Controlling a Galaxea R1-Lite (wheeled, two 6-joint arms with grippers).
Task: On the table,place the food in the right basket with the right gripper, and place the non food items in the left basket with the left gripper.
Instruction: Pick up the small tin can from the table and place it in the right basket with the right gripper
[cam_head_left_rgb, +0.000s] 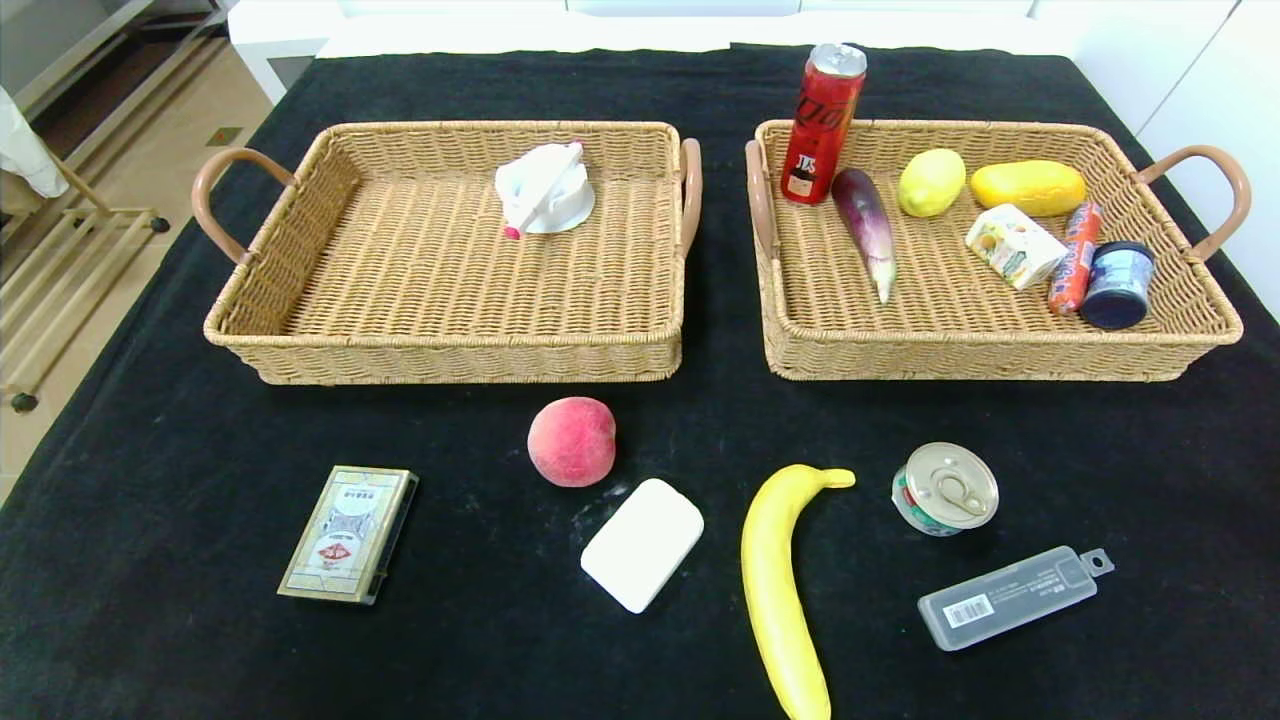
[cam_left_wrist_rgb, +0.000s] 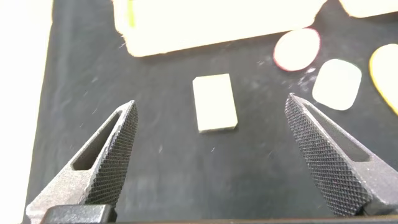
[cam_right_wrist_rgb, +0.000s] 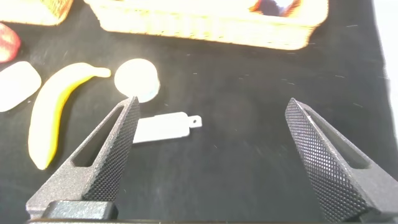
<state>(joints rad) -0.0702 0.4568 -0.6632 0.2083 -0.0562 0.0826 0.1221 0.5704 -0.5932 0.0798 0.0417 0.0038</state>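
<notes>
Left gripper (cam_left_wrist_rgb: 210, 155) wide open, empty, card box (cam_left_wrist_rgb: 214, 102) beyond fingers. Right gripper (cam_right_wrist_rgb: 211, 155) wide open, empty; clear plastic case (cam_right_wrist_rgb: 163, 127) and tin can (cam_right_wrist_rgb: 137, 78) beyond its fingers.

Black cloth (cam_head_left_rgb: 160, 620) over table. Both baskets tan woven wicker: left basket (cam_head_left_rgb: 300, 340), right basket (cam_head_left_rgb: 1180, 345), brown handles. Peach (cam_head_left_rgb: 571, 441) pink-red. Banana (cam_head_left_rgb: 780, 590) yellow. Soap bar (cam_head_left_rgb: 642, 544) plain white. Card box (cam_head_left_rgb: 347, 534) gold-edged, pale printed face. Tin can (cam_head_left_rgb: 944, 489) silver lid, green-white label. Plastic case (cam_head_left_rgb: 1010, 597) translucent grey, white barcode sticker. Soda can (cam_head_left_rgb: 823, 124) red, black lettering. Eggplant (cam_head_left_rgb: 866, 230) purple, whitish tip. Gripper fingers (cam_left_wrist_rgb: 112, 155) grey, cross-hatched.
</notes>
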